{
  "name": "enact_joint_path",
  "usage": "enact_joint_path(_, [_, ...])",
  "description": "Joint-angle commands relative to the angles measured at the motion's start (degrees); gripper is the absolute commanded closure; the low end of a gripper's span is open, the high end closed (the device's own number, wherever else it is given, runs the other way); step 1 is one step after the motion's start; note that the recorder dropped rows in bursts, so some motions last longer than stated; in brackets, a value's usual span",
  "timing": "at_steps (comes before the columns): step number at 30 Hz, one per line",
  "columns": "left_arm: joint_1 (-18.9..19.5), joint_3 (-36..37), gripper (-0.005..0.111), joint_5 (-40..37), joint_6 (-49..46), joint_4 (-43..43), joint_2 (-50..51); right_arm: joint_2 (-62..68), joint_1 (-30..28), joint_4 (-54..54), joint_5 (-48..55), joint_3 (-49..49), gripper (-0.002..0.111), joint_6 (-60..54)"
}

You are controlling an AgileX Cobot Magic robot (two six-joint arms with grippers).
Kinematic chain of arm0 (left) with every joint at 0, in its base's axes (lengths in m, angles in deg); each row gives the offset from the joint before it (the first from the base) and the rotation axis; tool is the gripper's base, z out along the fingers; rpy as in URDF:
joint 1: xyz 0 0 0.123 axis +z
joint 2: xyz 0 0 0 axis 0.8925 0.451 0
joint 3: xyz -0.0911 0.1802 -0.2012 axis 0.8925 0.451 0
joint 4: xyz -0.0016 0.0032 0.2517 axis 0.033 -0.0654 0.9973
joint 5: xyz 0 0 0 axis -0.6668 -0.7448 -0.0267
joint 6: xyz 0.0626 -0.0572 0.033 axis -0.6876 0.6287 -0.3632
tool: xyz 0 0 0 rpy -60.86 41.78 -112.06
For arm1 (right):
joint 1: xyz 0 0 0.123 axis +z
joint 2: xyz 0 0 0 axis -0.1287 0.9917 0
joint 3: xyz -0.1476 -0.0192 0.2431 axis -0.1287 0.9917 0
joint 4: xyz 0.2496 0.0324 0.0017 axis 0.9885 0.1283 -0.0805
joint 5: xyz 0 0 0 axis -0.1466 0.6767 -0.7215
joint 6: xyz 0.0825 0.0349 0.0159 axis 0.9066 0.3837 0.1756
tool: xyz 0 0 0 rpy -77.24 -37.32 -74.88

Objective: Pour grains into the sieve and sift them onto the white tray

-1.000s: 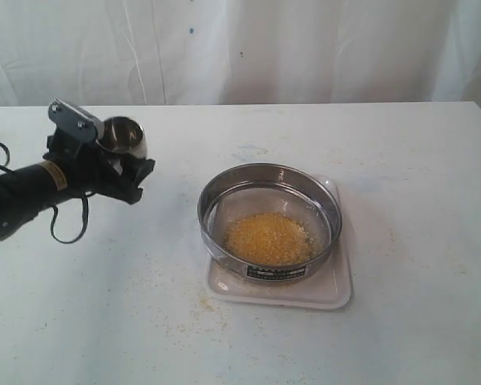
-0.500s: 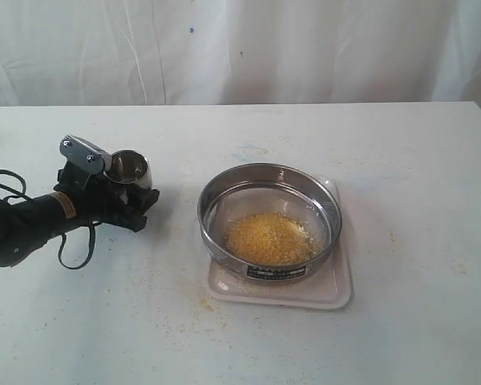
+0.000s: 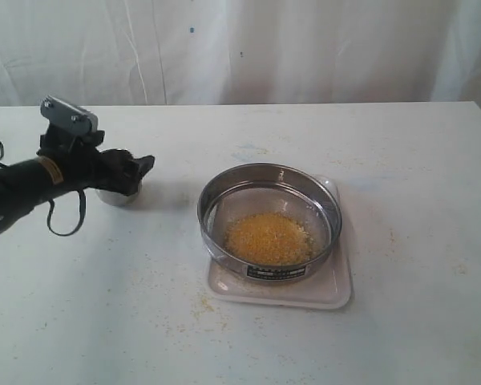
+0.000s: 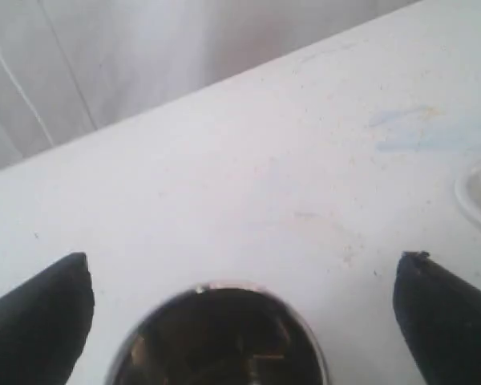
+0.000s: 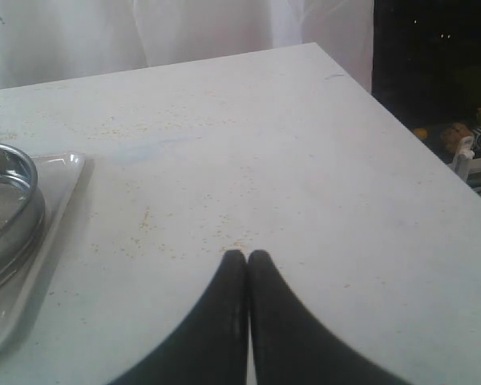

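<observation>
The sieve [image 3: 269, 186] stands on the white tray [image 3: 282, 295], right of the table's middle. Golden-yellow grains [image 3: 269, 238] lie heaped on its mesh. A small steel cup [image 3: 117, 196] stands upright on the table to the left, partly hidden behind my left gripper [image 3: 136, 170]. In the left wrist view that gripper [image 4: 244, 265] is open, its dark fingers [image 4: 44, 313] wide on either side of the cup [image 4: 216, 345] and not touching it. My right gripper [image 5: 247, 256] is shut on nothing above bare table; the sieve's rim [image 5: 12, 200] and the tray's corner [image 5: 60, 188] show beside it.
Stray grains [image 3: 184, 309] are scattered on the table round the tray. A white curtain [image 3: 240, 48] hangs behind the table's far edge. The table's right edge [image 5: 417, 136] drops off close to my right gripper.
My left gripper carried the cup down onto the table, let go of it and opened. The sieve, tray and grains have not moved.
</observation>
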Motion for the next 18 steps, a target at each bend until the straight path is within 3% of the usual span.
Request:
enact_joint_path(1, [0.21,0.14,0.002,-11.73,3.12,5.07,-14.86,-0.19,0.14,-0.43,-0.33,0.14,0.108,-0.04])
enact_joint_path(6, [0.21,0.14,0.002,-27.17,11.01,5.74,-34.02,-0.19,0.14,-0.43,-0.33,0.14,0.108,-0.04])
enact_joint_path(9, [0.21,0.14,0.01,-36.49,10.95,1.69,-42.49,-0.19,0.14,-0.43,-0.33,0.14,0.108,-0.04])
enact_joint_path(12, [0.21,0.14,0.039,-47.97,10.04,-3.54,-48.27,-0.19,0.14,-0.43,-0.33,0.14,0.108,-0.04])
enact_joint_path(16, [0.21,0.14,0.107,-62.12,9.65,-4.38,-53.55,-0.19,0.14,-0.43,-0.33,0.14,0.108,-0.04])
enact_joint_path(18, [0.21,0.14,0.106,-68.22,9.62,-4.16,-55.72,-0.19,0.14,-0.43,-0.33,0.14,0.108,-0.04])
